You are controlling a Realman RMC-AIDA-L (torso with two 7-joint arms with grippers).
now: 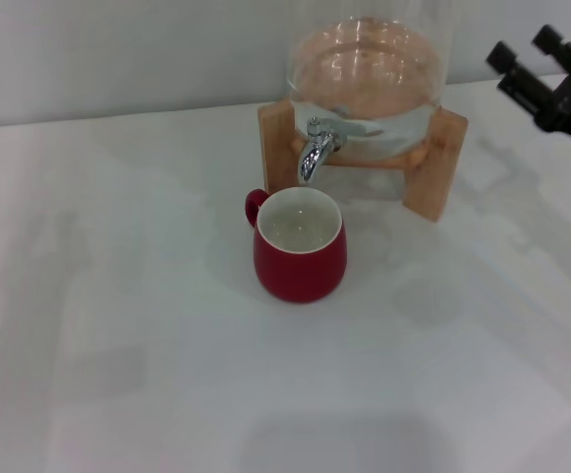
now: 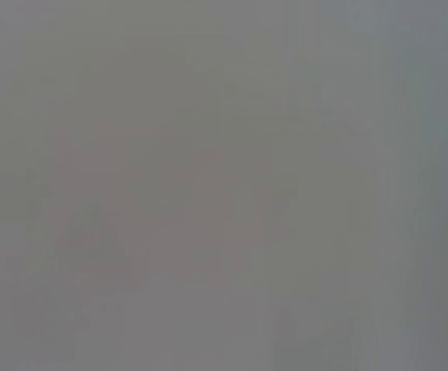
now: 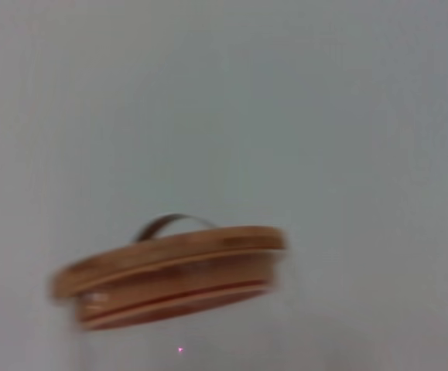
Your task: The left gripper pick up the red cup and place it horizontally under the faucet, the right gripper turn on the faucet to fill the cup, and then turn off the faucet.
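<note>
The red cup (image 1: 300,258) stands upright on the white table, its loop handle at the back left. Its white inside holds clear liquid. The chrome faucet (image 1: 317,148) juts from the glass dispenser (image 1: 369,74) on a wooden stand, with its spout just above the cup's back rim. No stream shows from the spout. My right gripper (image 1: 525,47) hangs in the air at the far right, to the right of the dispenser, with its black fingers apart and empty. My left gripper is out of view. The left wrist view shows only a blank grey surface.
The wooden stand (image 1: 441,163) has legs on both sides of the faucet. The dispenser's wooden lid (image 3: 169,274) with a metal handle shows in the right wrist view. The white table (image 1: 117,325) spreads to the left of and in front of the cup.
</note>
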